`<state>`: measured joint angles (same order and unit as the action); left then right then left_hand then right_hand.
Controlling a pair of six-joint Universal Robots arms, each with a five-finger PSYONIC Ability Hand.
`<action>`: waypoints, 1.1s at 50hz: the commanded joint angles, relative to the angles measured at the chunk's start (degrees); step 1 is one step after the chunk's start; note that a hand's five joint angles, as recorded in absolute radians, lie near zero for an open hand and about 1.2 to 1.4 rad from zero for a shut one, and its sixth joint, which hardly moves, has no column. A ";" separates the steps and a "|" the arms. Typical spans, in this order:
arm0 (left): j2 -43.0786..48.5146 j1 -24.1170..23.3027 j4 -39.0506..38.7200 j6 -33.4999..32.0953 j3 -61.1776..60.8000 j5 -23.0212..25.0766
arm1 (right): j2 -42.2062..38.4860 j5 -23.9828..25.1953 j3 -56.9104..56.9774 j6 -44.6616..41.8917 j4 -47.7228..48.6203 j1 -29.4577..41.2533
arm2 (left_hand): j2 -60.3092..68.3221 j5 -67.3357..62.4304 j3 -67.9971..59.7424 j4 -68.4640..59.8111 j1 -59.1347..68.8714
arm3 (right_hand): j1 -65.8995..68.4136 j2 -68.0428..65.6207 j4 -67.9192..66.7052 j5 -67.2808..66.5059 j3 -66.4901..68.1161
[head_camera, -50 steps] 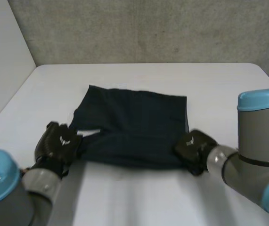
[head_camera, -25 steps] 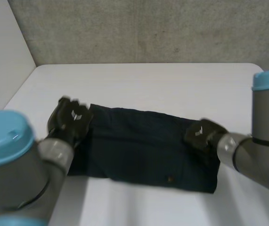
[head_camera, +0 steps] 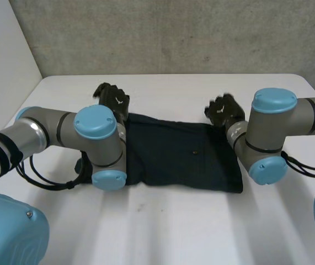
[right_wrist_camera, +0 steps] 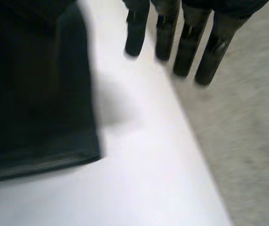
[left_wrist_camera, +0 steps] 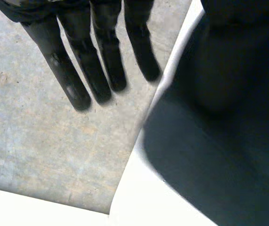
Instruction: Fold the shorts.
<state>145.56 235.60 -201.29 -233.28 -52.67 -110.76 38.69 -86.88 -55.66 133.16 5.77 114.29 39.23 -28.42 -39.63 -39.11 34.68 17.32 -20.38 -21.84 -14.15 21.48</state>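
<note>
left hand's fingers (left_wrist_camera: 63,70) straight, slightly spread, holding nothing, pointing at the grey concrete wall (left_wrist_camera: 40,150). the dark shorts (left_wrist_camera: 228,141) lie beside them, not between them. right hand's fingers (right_wrist_camera: 187,47) also straight and a bit apart, nothing pinched, tips out past the shorts' edge above bare white bench (right_wrist_camera: 139,165), with the cloth off to the side of the palm.

head view: left hand (head_camera: 113,102) sits at the far left corner of the shorts, right hand (head_camera: 223,110) at the far right corner. both are at the far edge of the cloth; can't tell if either palm touches it.

shorts folded into a wide flat band across the middle of the bench, long side running left to right. near edge fairly straight, right end a little lower than the left. small pale dot on the top layer, right of centre.

left arm (head_camera: 94,124) lies over the left end of the shorts and covers it. right arm (head_camera: 273,116) comes in just beside the right end. bare bench in front of and behind the cloth, wall beyond the far edge.
</note>
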 commanded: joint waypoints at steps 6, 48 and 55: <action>-9.49 -0.06 0.63 6.51 -8.57 0.54 | 18.60 0.04 -10.51 15.36 6.71 -3.28 | -29.23 28.42 29.63 29.11 -24.68 | -7.32 10.38 11.84 14.15 -11.48; -40.71 9.79 -5.17 38.95 -52.97 14.25 | 32.39 6.72 -46.29 23.57 9.70 -10.66 | -29.01 28.21 29.41 28.90 -24.46 | 62.68 -59.62 -58.16 -55.85 58.52; -41.50 9.70 -5.17 38.95 -52.97 14.17 | 34.96 6.46 -45.25 4.62 5.58 -16.46 | -29.01 28.21 29.41 28.90 -24.46 | 62.68 -59.62 -58.16 -55.85 58.52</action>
<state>104.83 245.33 -206.48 -194.34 -105.53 -96.60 70.77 -80.11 -102.13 153.62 15.05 102.26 11.62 -2.80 -12.40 -11.82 12.16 52.99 -67.51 -68.21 -53.66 65.48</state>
